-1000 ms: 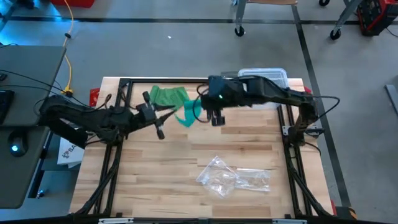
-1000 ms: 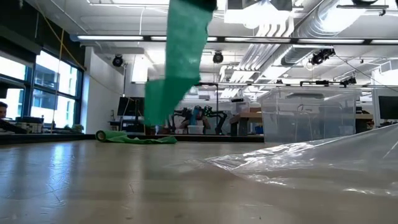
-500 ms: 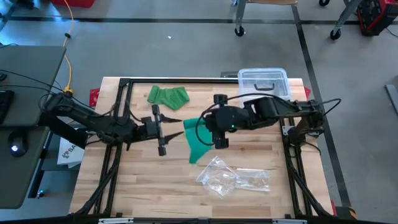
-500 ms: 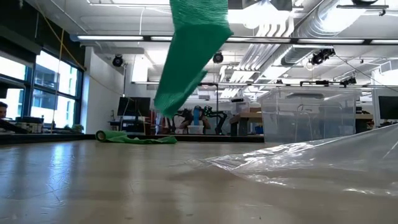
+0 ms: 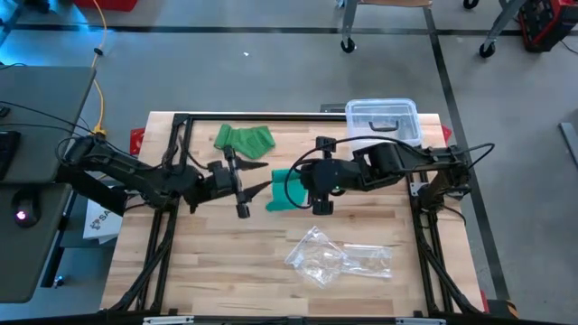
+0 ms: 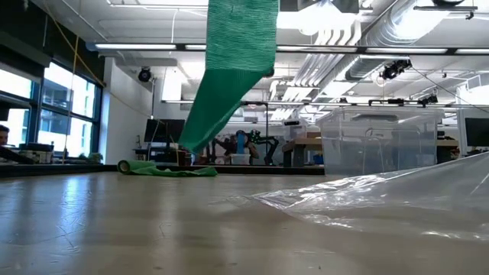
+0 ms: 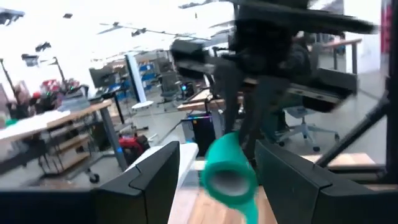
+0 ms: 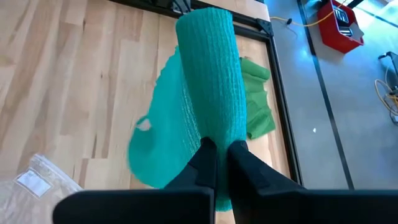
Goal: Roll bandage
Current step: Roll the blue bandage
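Observation:
A teal bandage point(image 5: 284, 191) hangs over the middle of the table, part rolled into a tube point(image 8: 208, 68) and part a loose tail point(image 6: 218, 107). My right gripper point(image 8: 222, 148) is shut on it. My left gripper point(image 5: 262, 179) stands open just left of it. The tube's round end point(image 7: 227, 174) shows between the left gripper's spread fingers and seems apart from them. A second, green bandage point(image 5: 244, 138) lies crumpled on the table near its far edge. My right gripper pinches the teal bandage between its two fingers at the near end of the rolled tube point(image 8: 214, 127). The fingers slant down from the table's right side and lie along the tube. The bandage is lifted clear of the table, and its loose tail point(image 8: 158, 149) hangs slack below.
A crumpled clear plastic bag point(image 5: 339, 255) lies near the table's front, right of the middle. A clear lidded container point(image 5: 382, 117) stands at the far right. The black frame rails point(image 5: 181, 181) run along the table's sides.
My right gripper has carried the teal bandage away from the green one toward the table's near edge, and the tail has swung below it. My left gripper has opened, rolled a little and moved slightly toward the bandage.

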Controlling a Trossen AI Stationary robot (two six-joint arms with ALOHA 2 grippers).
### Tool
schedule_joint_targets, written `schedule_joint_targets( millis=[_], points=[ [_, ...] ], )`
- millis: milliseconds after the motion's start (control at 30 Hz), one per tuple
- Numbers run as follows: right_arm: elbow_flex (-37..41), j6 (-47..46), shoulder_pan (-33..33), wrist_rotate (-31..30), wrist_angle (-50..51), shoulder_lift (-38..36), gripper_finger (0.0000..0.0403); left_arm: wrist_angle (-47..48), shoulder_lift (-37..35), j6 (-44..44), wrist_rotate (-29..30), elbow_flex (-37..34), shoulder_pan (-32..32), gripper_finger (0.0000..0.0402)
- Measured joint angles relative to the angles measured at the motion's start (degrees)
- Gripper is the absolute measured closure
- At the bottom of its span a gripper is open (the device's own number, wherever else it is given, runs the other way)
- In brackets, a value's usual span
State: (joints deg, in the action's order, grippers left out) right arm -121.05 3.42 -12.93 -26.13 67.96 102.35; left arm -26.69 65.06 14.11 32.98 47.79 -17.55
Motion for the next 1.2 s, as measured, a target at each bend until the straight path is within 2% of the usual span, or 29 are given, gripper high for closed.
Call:
schedule_joint_targets(
  millis=[267,533,1033,1200],
  points=[
    [0.00,0.23,-0.45,-0.83,-0.02,0.00,0.0396,1.33,1.97,-13.50,-5.29,0.00,4.75,0.0194],
    [0.04,0.01,-0.61,-1.71,-0.62,0.00,0.0396,1.02,3.02,-19.63,-13.57,0.00,8.27,0.0202],
    [0.04,-0.47,-1.81,-2.96,-1.60,0.00,0.0396,-3.46,5.48,-19.63,-17.00,-0.02,9.40,0.0207],
    [0.04,-0.63,-2.40,-3.36,-1.46,0.00,0.0396,-3.02,5.48,-20.03,-19.27,0.61,10.11,0.0250]
  ],
)
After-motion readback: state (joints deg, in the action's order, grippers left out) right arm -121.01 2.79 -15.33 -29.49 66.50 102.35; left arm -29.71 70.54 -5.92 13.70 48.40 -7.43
